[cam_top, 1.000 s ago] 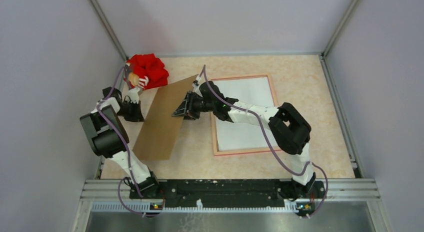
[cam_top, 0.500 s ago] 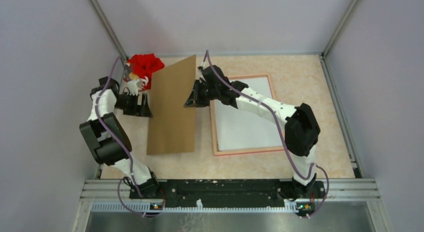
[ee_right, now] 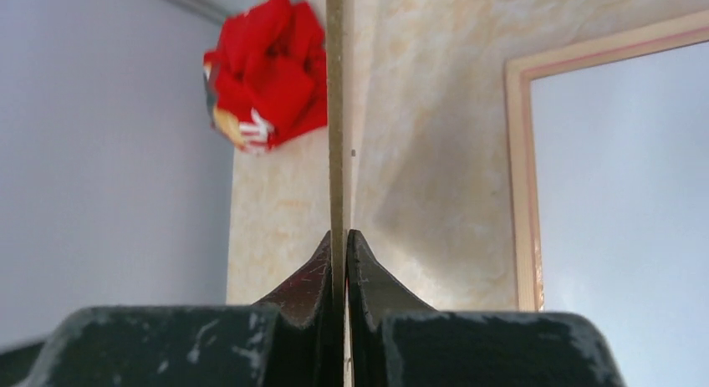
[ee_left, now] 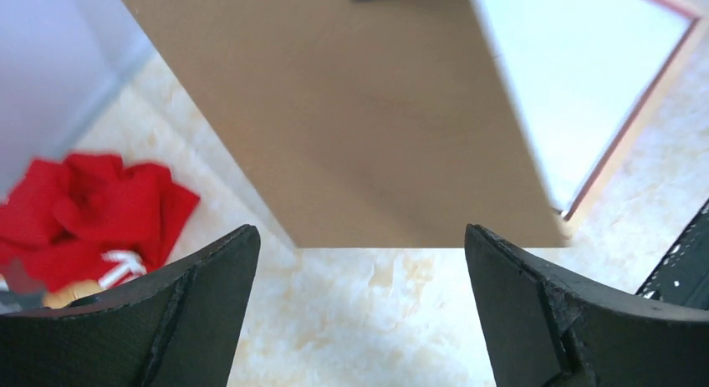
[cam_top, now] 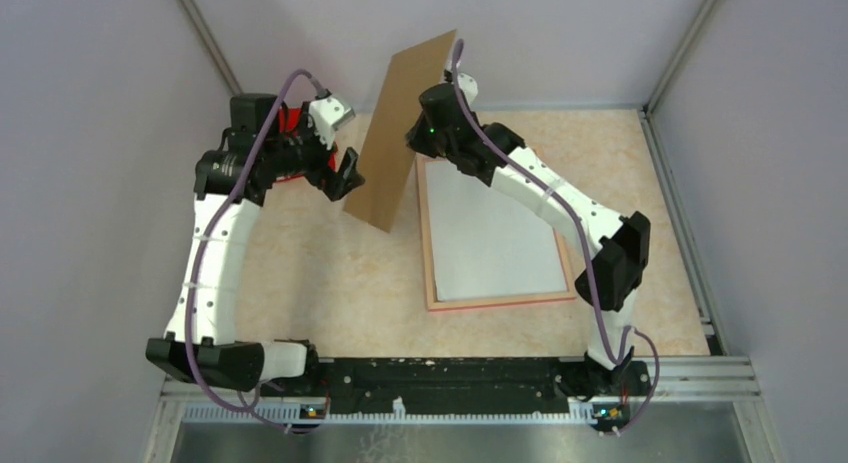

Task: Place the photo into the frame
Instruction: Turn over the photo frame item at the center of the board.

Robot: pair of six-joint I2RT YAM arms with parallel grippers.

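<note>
Two tools have traded the backing board (cam_top: 400,133) in the top view: the left tool (cam_top: 345,173) has let go, and the right tool (cam_top: 425,135) lifts it upright beside the frame (cam_top: 430,253), where the photo (cam_top: 495,223) lies white-side-up. The left wrist view shows its jaws wide and empty. The right wrist view shows its jaws pinching the board's edge, likely to lay it over the photo.

Work cell: rectangular table with a peach-beige marbled top (cam_top: 330,283), boxed in on three sides by plain matte lilac-grey panels: left wall panel (cam_top: 90,103), back wall panel (cam_top: 540,33), right wall panel (cam_top: 770,133). Slim aluminium corner posts (cam_top: 213,53) rise at both back corners. Ribbed aluminium rail (cam_top: 700,375) runs along the near table edge, with a brushed metal sheet (cam_top: 460,445) in front of it. Light soft and even; shadows on the table faint.
</note>
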